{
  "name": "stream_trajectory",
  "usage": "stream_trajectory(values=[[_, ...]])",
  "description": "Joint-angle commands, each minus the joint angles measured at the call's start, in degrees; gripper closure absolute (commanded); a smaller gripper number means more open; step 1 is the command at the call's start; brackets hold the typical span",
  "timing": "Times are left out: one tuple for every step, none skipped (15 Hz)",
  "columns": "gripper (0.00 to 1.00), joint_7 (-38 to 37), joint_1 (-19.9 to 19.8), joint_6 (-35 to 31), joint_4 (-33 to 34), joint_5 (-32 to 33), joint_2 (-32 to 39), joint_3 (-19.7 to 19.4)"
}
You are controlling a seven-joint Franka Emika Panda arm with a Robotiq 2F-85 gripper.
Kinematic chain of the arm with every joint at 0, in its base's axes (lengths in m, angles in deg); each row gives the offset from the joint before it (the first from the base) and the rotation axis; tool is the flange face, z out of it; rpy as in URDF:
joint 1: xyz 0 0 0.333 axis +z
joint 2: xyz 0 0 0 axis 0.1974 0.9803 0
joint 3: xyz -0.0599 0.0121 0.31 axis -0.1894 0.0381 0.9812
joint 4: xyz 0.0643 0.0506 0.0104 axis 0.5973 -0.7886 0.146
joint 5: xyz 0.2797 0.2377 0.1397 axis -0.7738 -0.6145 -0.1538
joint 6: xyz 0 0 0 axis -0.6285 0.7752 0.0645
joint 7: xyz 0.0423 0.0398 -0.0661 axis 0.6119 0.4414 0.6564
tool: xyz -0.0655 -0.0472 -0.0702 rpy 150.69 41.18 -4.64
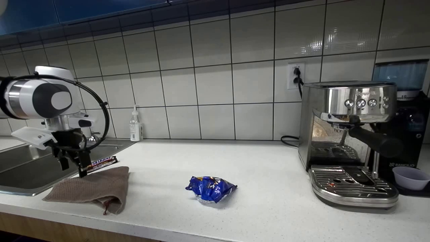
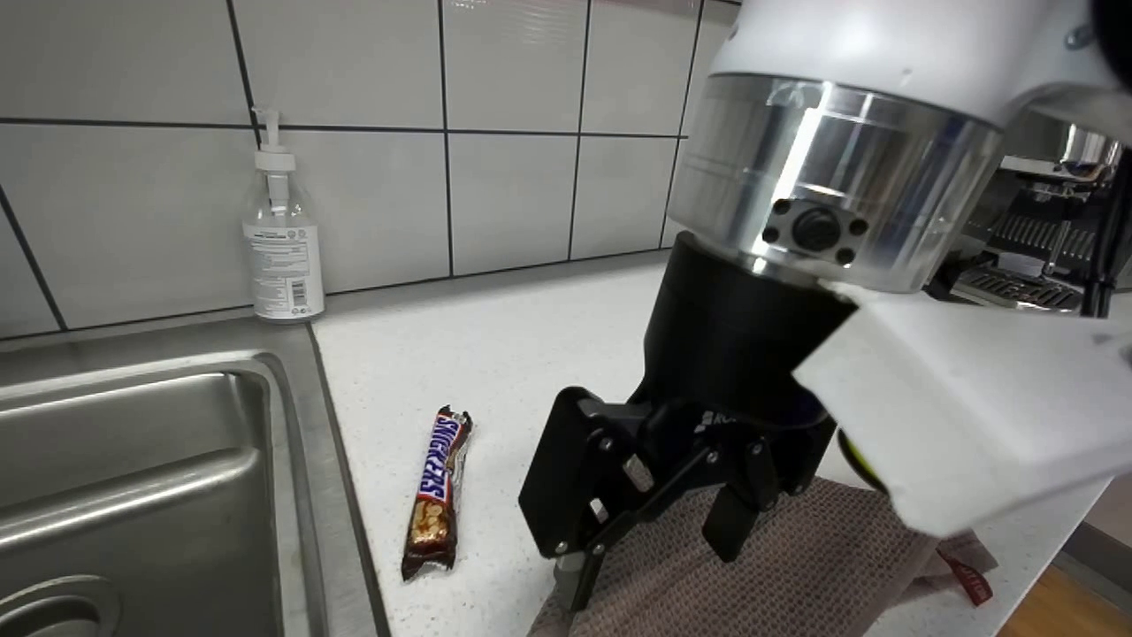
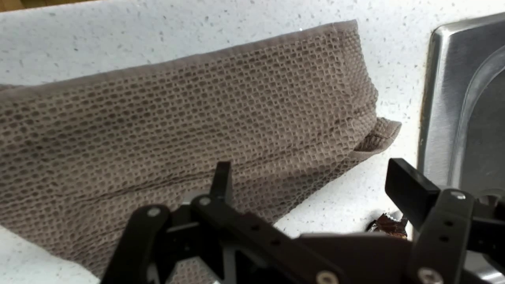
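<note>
While your arm [image 1: 43, 95] reaches in from the left edge of an exterior view, its forearm nearly level, the wrist is bent downward and your gripper [image 1: 73, 172] hangs with a slight tilt over the brown towel [image 1: 97, 186] at the lower left of that frame. Your fingers [image 3: 223, 179] stand wide apart: in the wrist view the tip just left of centre shows over the towel, and the tip at the right beside it, near the sink [image 3: 446, 102]. Neither tip touches the weave. Seen from the wrist, the towel fills the left and middle of the frame, its long axis rising gently from the left edge toward the upper right, its narrow end facing the sink. In an exterior view you have its red tag [image 2: 968, 579] at the lower right and a Snickers bar [image 2: 435, 495] left of centre, long axis running steeply up the frame, upper end leaning right.
</note>
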Motion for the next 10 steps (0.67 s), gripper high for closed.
stream_trajectory(values=[[0.0, 0.2, 0.23, 0.11, -0.01, -0.19, -0.09, -0.26], [0.0, 0.2, 0.23, 0.11, -0.01, -0.19, -0.09, -0.26], [0.0, 0.28, 0.14, -0.03, 0.27, -0.51, -0.06, -0.25], [0.0, -0.33, 0.13, -0.74, 0.23, -0.21, -0.17, -0.51], [0.0, -0.23, 0.01, -0.86, 0.34, -0.52, -0.22, -0.57], [0.0, -0.23, -0.09, -1.15, 0.25, -0.76, -0.47, -0.68], [0.0, -0.31, -0.19, -1.55, 0.18, -0.88, -0.64, -0.85], [0.0, -0.29, -0.28, -1.91, 0.11, -1.02, -0.79, -1.03], [0.0, -0.15, -0.38, -2.26, -0.08, -1.19, -1.02, -1.2], [0.0, -0.04, -0.45, -2.47, -0.23, -1.27, -1.18, -1.32]])
